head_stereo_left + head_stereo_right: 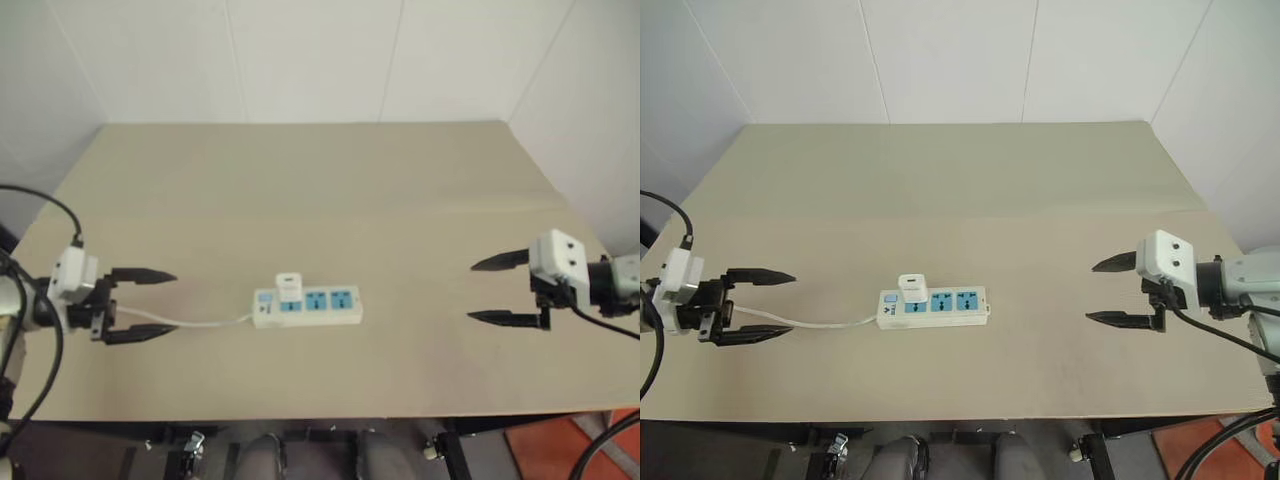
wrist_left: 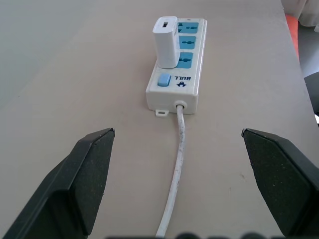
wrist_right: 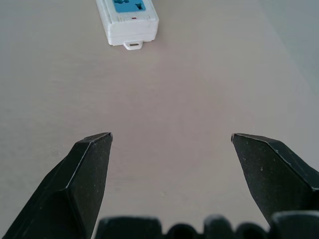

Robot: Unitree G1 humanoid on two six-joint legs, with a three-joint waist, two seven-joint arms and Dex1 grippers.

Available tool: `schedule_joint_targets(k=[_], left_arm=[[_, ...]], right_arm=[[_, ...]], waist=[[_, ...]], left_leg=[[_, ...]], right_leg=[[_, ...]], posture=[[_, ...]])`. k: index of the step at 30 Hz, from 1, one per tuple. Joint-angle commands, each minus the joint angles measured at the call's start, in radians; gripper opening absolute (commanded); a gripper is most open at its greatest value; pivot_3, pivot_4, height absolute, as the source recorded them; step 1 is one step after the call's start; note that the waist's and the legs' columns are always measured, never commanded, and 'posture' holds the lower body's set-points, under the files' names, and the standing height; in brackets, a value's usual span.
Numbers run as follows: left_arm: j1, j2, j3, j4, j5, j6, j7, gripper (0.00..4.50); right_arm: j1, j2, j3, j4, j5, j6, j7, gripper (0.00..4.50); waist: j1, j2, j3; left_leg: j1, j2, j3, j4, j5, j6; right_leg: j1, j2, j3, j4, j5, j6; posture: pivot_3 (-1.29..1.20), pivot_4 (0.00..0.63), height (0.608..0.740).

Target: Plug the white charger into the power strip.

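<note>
The white charger (image 1: 289, 288) stands plugged into the power strip (image 1: 307, 306) at desk (image 1: 320, 200) centre. Left gripper (image 1: 140, 305) at nine o'clock and right gripper (image 1: 500, 290) at three o'clock gape wide, empty. A careless sweep could snag the cord (image 1: 200, 322) and drag the strip.

A pale beige surface (image 1: 320, 180) runs back to white walls. On it, near the front edge and about midway across, lies the power strip (image 1: 318, 304), lengthwise side to side, three blue sockets facing up. Its white cord (image 1: 190, 322) trails along the surface toward the left side. The white charger (image 1: 289, 287) stands upright in the socket nearest the cord end.
</note>
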Motion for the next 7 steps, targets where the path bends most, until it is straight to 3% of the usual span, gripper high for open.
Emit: schedule_joint_targets(k=[1, 7], left_arm=[[-0.033, -0.002, 0.002, -0.003, 0.010, 0.004, -0.003, 4.46], [-0.075, -0.021, -0.038, 0.034, 0.037, -0.021, -0.003, 4.46]], right_arm=[[0.013, -0.030, -0.049, -0.048, 0.020, 0.014, -0.010, 4.50], [0.040, -0.039, -0.065, -0.092, 0.035, 0.029, -0.025, 4.50]], waist=[[0.000, 0.000, 0.000], [0.002, 0.000, 0.000]], left_leg=[[0.000, 0.000, 0.000, 0.000, 0.000, 0.000], [0.000, 0.000, 0.000, 0.000, 0.000, 0.000]], right_leg=[[0.000, 0.000, 0.000, 0.000, 0.000, 0.000], [0.000, 0.000, 0.000, 0.000, 0.000, 0.000]], posture=[[0.00, 0.150, 0.740], [0.00, 0.150, 0.740]])
